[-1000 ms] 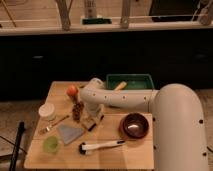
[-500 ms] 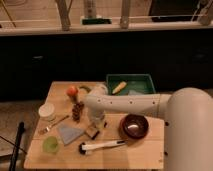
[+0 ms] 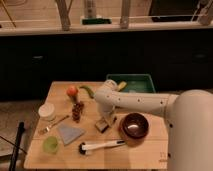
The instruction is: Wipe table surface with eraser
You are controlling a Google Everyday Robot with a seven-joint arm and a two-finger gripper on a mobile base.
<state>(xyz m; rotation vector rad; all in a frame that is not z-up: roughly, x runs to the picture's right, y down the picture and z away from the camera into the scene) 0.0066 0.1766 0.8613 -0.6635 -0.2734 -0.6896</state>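
Since a second ago the arm has swung to the right, keeping the gripper (image 3: 106, 119) low over the eraser (image 3: 102, 125), which sits mid table surface (image 3: 145, 152) between the grey-blue cloth (image 3: 70, 133) and brown bowl (image 3: 135, 126). Whether its fingers are spread or pinching, I cannot tell

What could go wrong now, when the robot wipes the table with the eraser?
The gripper is down at the eraser, near the middle of the table surface. A wide stroke may push the brown bowl or the white-handled brush, which both lie close. The grey-blue cloth to the left could also be dragged.
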